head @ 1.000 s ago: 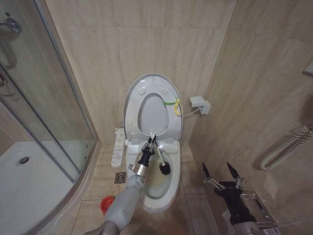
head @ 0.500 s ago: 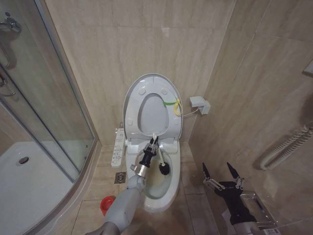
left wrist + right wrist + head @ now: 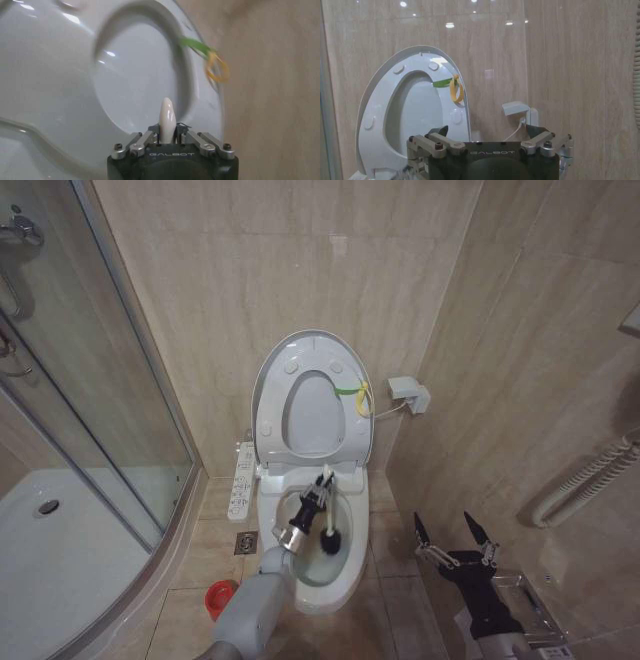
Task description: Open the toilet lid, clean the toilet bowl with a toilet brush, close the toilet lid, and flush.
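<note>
The toilet lid [image 3: 312, 415] stands raised against the wall with the ring seat up in front of it and a yellow-green strap [image 3: 352, 392] at its edge. Below lies the toilet bowl [image 3: 306, 561], stained brownish-yellow inside. My left gripper [image 3: 319, 491] is over the bowl, shut on the white handle of the toilet brush [image 3: 331, 539], whose black head is down inside the bowl. In the left wrist view the handle tip [image 3: 167, 114] pokes out between the fingers of the left gripper [image 3: 167, 138], facing the lid [image 3: 135, 78]. My right gripper [image 3: 455, 531] hangs open, low beside the toilet.
A glass shower enclosure [image 3: 100, 380] and its white tray [image 3: 60, 550] fill the left side. A red cup holder [image 3: 217, 597] sits on the floor left of the bowl. A control panel [image 3: 243, 480], a wall box [image 3: 408, 392] and a white hose [image 3: 590, 480] are nearby.
My left gripper has shifted slightly right and toward the front of the bowl, carrying the brush head lower in the bowl. The right arm has not moved.
</note>
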### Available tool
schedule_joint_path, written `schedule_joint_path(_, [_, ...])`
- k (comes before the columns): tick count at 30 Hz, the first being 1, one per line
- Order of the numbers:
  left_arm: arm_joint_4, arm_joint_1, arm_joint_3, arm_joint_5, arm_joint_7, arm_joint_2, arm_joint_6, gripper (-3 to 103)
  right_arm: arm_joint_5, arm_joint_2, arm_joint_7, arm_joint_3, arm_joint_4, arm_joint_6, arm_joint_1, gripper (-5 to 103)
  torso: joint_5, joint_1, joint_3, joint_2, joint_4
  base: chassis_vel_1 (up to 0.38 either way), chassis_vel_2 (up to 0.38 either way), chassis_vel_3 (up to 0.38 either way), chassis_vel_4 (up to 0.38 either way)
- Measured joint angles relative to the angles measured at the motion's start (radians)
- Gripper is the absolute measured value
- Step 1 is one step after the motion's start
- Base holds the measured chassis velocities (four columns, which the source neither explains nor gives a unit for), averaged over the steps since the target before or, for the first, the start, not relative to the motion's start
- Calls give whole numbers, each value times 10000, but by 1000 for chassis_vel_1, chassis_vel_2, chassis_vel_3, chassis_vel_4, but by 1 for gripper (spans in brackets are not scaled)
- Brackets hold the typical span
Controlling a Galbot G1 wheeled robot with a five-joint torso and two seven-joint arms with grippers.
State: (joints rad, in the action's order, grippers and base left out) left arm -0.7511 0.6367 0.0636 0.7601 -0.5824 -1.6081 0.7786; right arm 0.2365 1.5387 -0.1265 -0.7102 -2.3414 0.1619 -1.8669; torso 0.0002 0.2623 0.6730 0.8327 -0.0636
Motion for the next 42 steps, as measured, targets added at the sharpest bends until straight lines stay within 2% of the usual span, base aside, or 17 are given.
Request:
schedule_joint_path(5, [-108,-24,-262,785,83,-1,-257,21,0,0,0,1,1,0,0,100,-2,0,0,0,0,0,0,0,0])
schedule_joint_path(13, [664,135,216,-1998,-122,0,283,21,0,0,0,1,0,0,0,100,-4,0,1,-1,1,0,0,0,0])
schedule_joint_path(16, [485,42,267,-2528,-1,0,350,21,0,0,0,0,1,0,0,100,-3,0,1,-1,1,0,0,0,0])
schedule_joint_path(18, [143,-86,90,-1740,99,-1,355,21,0,0,0,1,0,0,0,100,-3,0,0,0,-2,0,0,0,0])
schedule_joint_path(19, [143,-86,90,-1740,99,-1,355,21,0,0,0,1,0,0,0,100,-3,0,0,0,-2,0,0,0,0])
schedule_joint_path(21, [-77,-187,-87,-285,231,-1,232,21,0,0,-1,0,0,0,0,100,-3,0,0,-1,-2,0,0,0,0])
schedule_joint_path(23, [-102,-211,-199,371,325,0,91,21,0,0,0,1,0,0,0,100,-2,0,0,0,1,0,0,0,0])
schedule_joint_path(26, [108,-173,-219,260,270,0,60,21,0,0,0,0,0,0,0,100,-3,0,0,0,-1,0,0,0,0])
schedule_joint_path(28, [420,0,-70,-497,92,2,89,21,0,0,0,1,0,0,0,100,-3,1,2,-1,3,0,0,0,0])
schedule_joint_path(29, [420,0,-70,-497,92,2,89,21,0,0,0,1,0,0,0,100,-3,1,2,-1,3,0,0,0,0])
schedule_joint_path(32, [644,99,186,-1868,-10,2,301,21,0,0,0,1,0,0,0,100,-1,0,1,-1,2,0,0,0,0])
schedule_joint_path(33, [644,99,186,-1868,-10,2,301,21,0,0,0,1,0,0,0,100,-1,0,1,-1,2,0,0,0,0])
schedule_joint_path(35, [479,114,145,-1545,2,1,310,21,0,1,-1,1,0,0,0,100,-3,0,1,-1,1,0,0,0,0])
schedule_joint_path(38, [-82,109,-82,182,57,0,-46,21,0,0,0,1,0,0,0,100,-2,0,0,0,0,0,0,0,0])
schedule_joint_path(39, [-82,109,-82,182,57,0,-46,21,0,0,0,1,0,0,0,100,-2,0,0,0,0,0,0,0,0])
schedule_joint_path(41, [-308,100,-240,1040,136,-1,-339,21,0,0,0,0,0,0,0,100,-3,0,0,0,-1,0,0,0,0])
schedule_joint_path(42, [-168,58,-210,805,109,-6,-301,21,0,0,-1,1,0,0,0,100,-3,0,0,0,-1,0,0,0,0])
